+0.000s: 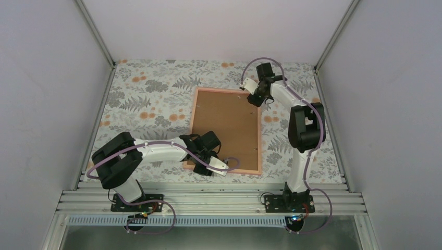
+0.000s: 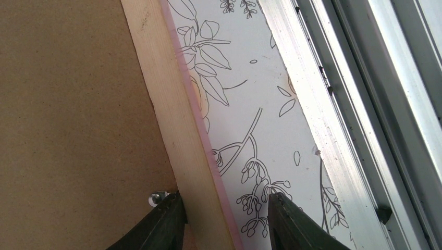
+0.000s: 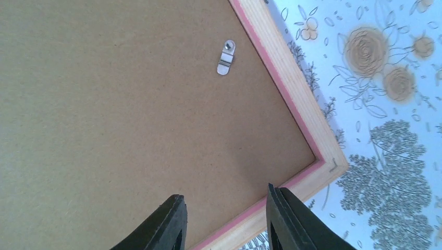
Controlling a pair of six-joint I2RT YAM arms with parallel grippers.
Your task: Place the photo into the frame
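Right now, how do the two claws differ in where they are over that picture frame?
The left gripper sits at the frame's near edge, left of centre; the right gripper sits at its far right corner. The left gripper straddles the rim, half over the brown board, half over the tablecloth; the right gripper hangs over the board just inside the rim. Both are open, holding nothing.

A robotics lab cell: white panel walls, aluminium rails, bolted arms.
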